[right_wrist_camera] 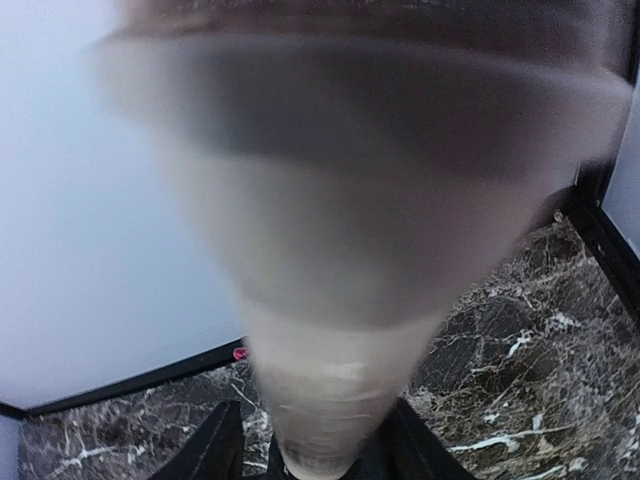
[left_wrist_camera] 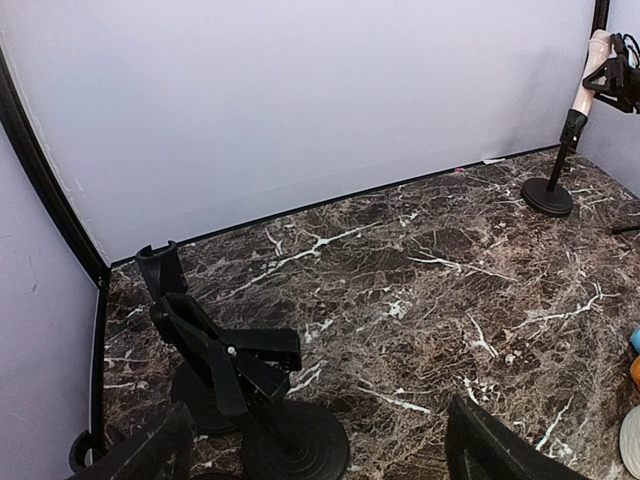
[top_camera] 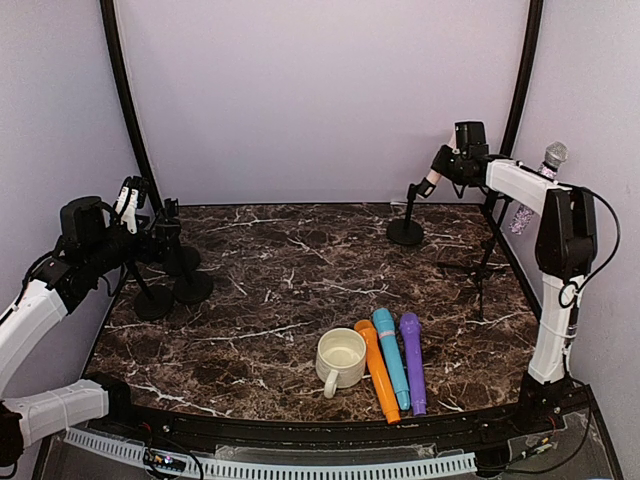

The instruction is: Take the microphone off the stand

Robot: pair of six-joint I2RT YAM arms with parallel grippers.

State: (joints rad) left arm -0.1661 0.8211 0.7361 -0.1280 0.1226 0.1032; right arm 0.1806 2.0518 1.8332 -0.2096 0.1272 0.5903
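Place: a robot test cell in a lab.
Walls: plain pale backdrop panels [top_camera: 320, 100] close the far, left and right edges of the marble-pattern worktop [top_camera: 280, 270].
Frame: black poles [top_camera: 125, 100] at the 2 far corners.
Rig: left arm [top_camera: 30, 315] and right arm [top_camera: 565, 235] at the near edge, above a white cable track [top_camera: 300, 468].

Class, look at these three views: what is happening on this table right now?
The right hand is at the back right corner, closed around the pale microphone, which sits in its black stand, not yet lifted out. The left hand hangs open and empty above a cluster of bare stands at the left edge. A cream cup and an orange microphone, blue microphone and purple microphone lie near the front.
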